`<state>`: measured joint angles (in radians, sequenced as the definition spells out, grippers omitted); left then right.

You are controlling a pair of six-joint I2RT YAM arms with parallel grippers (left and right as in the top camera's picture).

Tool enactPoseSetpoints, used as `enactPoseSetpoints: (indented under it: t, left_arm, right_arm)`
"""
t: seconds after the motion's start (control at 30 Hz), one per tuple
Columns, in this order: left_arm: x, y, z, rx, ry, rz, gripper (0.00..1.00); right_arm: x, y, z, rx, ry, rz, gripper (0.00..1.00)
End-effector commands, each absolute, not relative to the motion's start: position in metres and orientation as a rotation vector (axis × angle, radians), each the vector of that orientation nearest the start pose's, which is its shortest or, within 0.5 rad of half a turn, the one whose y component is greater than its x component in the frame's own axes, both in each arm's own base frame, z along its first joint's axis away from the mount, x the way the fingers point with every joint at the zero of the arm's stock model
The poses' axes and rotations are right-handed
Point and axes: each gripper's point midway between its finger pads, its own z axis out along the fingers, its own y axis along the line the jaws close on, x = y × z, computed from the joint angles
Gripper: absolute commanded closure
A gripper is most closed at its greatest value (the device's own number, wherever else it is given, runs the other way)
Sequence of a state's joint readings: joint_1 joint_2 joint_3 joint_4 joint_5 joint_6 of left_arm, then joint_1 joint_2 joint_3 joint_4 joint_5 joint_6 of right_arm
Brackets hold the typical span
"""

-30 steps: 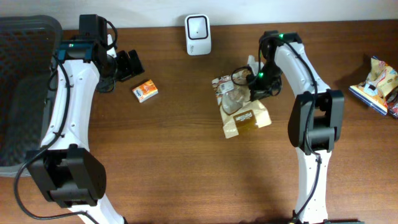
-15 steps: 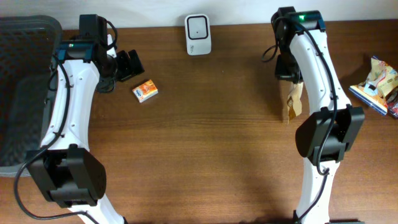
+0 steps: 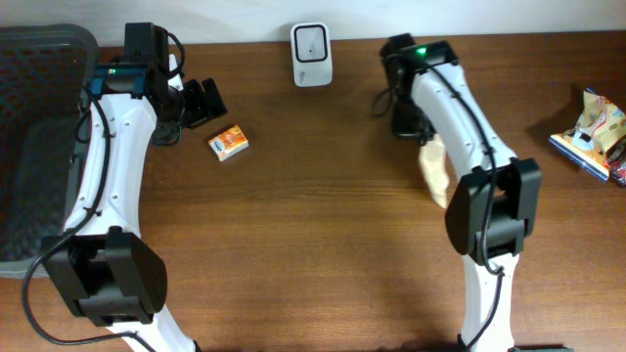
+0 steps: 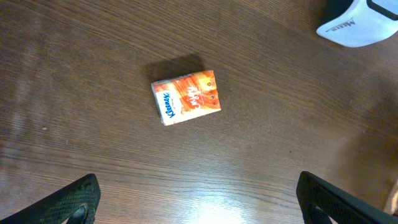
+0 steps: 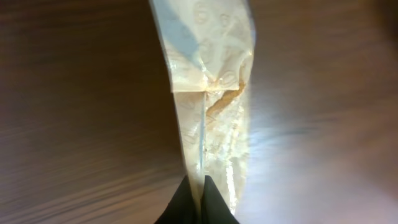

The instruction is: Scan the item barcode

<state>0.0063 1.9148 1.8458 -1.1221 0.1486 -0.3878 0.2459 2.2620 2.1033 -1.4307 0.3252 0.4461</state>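
**Overhead:** The brown wooden table (image 3: 313, 244) has a white box-shaped barcode scanner (image 3: 311, 54) standing at the middle of its far edge. The right gripper (image 3: 413, 125) is to the right of the scanner, clamped on a pale cream plastic snack packet (image 3: 436, 174). The packet shows edge-on, partly under the right arm and well apart from the scanner. The left gripper (image 3: 202, 102) is at far left, fingers spread wide, holding nothing. A small orange cardboard tissue pack (image 3: 228, 143) lies flat near it on the near side, not touching. A dark grey mesh basket (image 3: 39, 117) is at the left edge. Colourful foil snack bags (image 3: 595, 132) lie at the right edge, well apart from the rest.

**Left wrist:** The tissue pack (image 4: 186, 98) lies printed face up and slightly tilted on the wood. It is beyond the two dark fingers (image 4: 74, 202) and clear of both. The scanner (image 4: 357, 22) is cut off in the upper right corner.

**Right wrist:** The dark fingertips (image 5: 185, 202) are pressed together on the packet's edge. The packet (image 5: 211, 93) stretches away from them, crinkled and translucent, with a centre seam showing. The table behind is blurred, so I cannot tell whether the packet touches it.
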Motion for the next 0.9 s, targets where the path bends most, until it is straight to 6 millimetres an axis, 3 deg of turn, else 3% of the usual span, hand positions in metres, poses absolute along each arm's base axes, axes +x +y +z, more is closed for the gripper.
enactPoseSetpoints:
  t: [0.0, 0.03, 0.07, 0.13, 0.2, 0.33, 0.43, 0.5, 0.63, 0.87]
  left_arm:
    - [0.448, -0.021, 0.182, -0.491, 2.728, -0.292, 0.01]
    - [0.448, -0.021, 0.182, -0.491, 2.728, -0.292, 0.01]
    - [0.448, -0.021, 0.182, -0.49, 2.728, -0.292, 0.01]
    - [0.448, -0.021, 0.182, -0.491, 2.728, -0.291, 0.01]
    - [0.448, -0.021, 0.182, -0.491, 2.728, -0.292, 0.01]
    - [0.448, -0.021, 0.182, -0.491, 2.728, -0.292, 0.01]
    - [0.448, -0.021, 0.182, -0.491, 2.728, -0.292, 0.01]
    - [0.448, -0.021, 0.182, -0.491, 2.728, -0.292, 0.01]
    - [0.448, -0.021, 0.182, -0.49, 2.728, -0.292, 0.01]
    - [0.448, -0.021, 0.182, -0.491, 2.728, -0.292, 0.01]
  right_arm:
    - [0.43, 0.118, 0.087, 0.186, 3.084, -0.146, 0.73]
    - [0.429, 0.131, 0.087, 0.128, 3.096, -0.065, 0.59]
    - [0.427, 0.149, 0.087, 0.044, 3.109, 0.048, 0.34]
    - [0.424, 0.173, 0.089, -0.086, 3.114, 0.208, 0.22]
    - [0.423, 0.179, 0.094, -0.095, 3.115, 0.274, 0.14]
    - [0.429, 0.158, 0.113, -0.025, 3.09, 0.279, 0.09]
    - [0.438, 0.127, 0.13, -0.005, 3.048, 0.281, 0.02]
    - [0.441, 0.11, 0.131, -0.038, 3.043, 0.274, 0.02]
    - [0.444, 0.081, 0.119, -0.048, 3.061, 0.258, 0.02]
    - [0.448, 0.074, 0.08, -0.101, 3.084, 0.193, 0.01]
